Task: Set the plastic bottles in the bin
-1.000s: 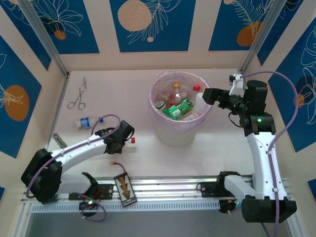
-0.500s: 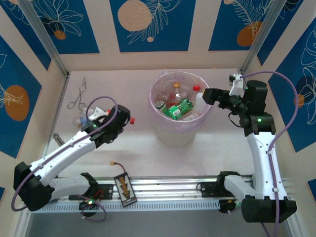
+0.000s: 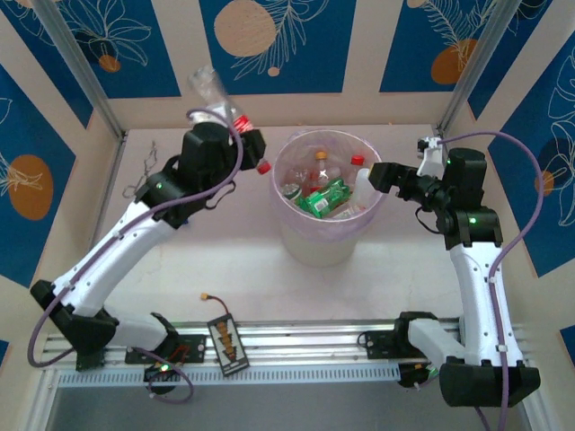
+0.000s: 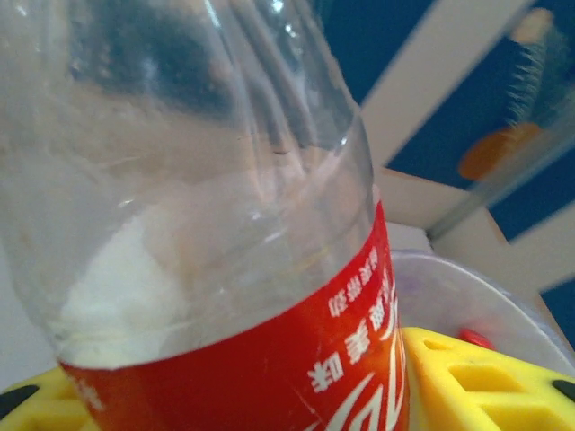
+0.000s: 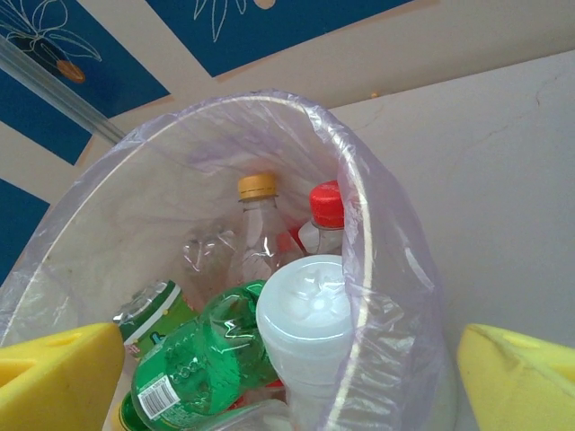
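Red-labelled bottle (image 3: 235,119) is clamped between the yellow fingers (image 4: 490,382) of your left gripper (image 3: 241,135). It is lifted off the table (image 3: 234,260) toward the far edge and tilted, with its red cap (image 3: 263,166) lowest, just beside the left rim of the bin (image 3: 316,242). The bin stands midway along the far edge, lined with a pale lilac bag (image 5: 395,296). Inside you have a green-labelled bottle (image 5: 193,359), a gold-capped bottle (image 5: 256,186), a red-capped bottle (image 5: 326,205) and a white bottle (image 5: 305,305), base up. Your right gripper (image 3: 375,175) hovers at the bin's right rim, jaws wide apart and holding nothing. Metal forceps (image 3: 148,160) lie near the far-left corner, partly behind the left arm.
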Controlling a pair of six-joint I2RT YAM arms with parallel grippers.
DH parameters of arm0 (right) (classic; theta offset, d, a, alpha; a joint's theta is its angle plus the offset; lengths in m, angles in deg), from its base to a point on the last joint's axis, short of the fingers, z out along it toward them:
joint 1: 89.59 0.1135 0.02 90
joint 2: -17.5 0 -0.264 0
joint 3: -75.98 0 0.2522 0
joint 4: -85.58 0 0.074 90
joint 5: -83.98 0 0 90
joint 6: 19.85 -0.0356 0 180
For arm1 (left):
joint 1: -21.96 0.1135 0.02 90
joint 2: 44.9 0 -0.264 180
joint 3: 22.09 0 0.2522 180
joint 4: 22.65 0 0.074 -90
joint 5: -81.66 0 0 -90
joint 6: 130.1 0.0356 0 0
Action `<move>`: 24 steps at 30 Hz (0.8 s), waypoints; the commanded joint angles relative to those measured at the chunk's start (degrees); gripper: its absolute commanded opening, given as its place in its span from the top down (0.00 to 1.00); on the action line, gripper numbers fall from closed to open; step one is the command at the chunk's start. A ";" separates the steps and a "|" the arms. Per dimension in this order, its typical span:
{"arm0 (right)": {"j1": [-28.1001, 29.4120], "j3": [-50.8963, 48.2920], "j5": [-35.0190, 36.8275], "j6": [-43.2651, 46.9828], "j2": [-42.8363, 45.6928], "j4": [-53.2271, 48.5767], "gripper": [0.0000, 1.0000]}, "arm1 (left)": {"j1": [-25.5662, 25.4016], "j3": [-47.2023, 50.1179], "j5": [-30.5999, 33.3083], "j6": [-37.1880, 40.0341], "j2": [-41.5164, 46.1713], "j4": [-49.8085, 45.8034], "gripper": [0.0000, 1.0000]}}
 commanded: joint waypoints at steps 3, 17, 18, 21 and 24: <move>1.29 0.75 0.62 -2.66 1.87 -1.15 0.06 | -0.77 -16.11 -15.06 14.79 -8.37 -6.02 0.85; 1.93 0.06 0.76 -7.03 1.74 -0.72 0.14 | -2.26 -36.39 -34.09 20.75 -25.49 -17.26 1.00; 1.93 -0.03 1.06 -7.08 1.80 -0.85 0.14 | -2.42 -36.52 -34.82 21.15 -26.07 -17.55 1.00; 1.93 -0.48 2.10 -7.46 2.22 -0.48 0.14 | -2.98 -37.60 -36.54 21.93 -28.02 -19.33 1.00; 1.83 -0.58 2.17 -7.58 2.23 -0.38 0.15 | -3.54 -38.56 -37.53 23.33 -29.59 -21.82 1.00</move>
